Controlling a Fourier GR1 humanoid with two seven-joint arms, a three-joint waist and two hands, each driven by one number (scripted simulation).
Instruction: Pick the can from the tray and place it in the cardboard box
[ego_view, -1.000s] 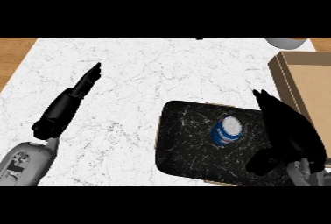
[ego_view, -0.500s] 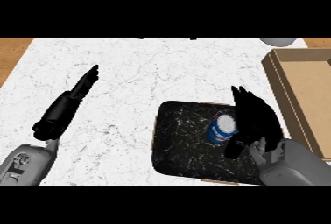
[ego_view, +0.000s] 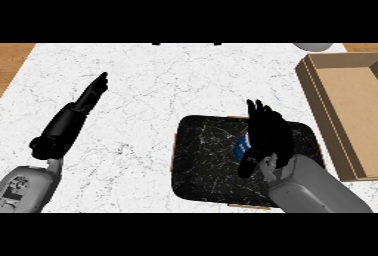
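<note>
Now right hand (ego_view: 267, 134) covers can (ego_view: 241, 146) on tray (ego_view: 207, 160).
Its fingers look straight; left hand (ego_view: 88, 97) rests flat, fingers straight, box (ego_view: 347, 105) nearby.

No text, brand or number can be read; the can (ego_view: 242, 147) shows only a blue, white-streaked label, mostly hidden.

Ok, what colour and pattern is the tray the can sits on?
The rounded rectangular tray is black with fine white marble-like veining, clearest in the head view.
</note>
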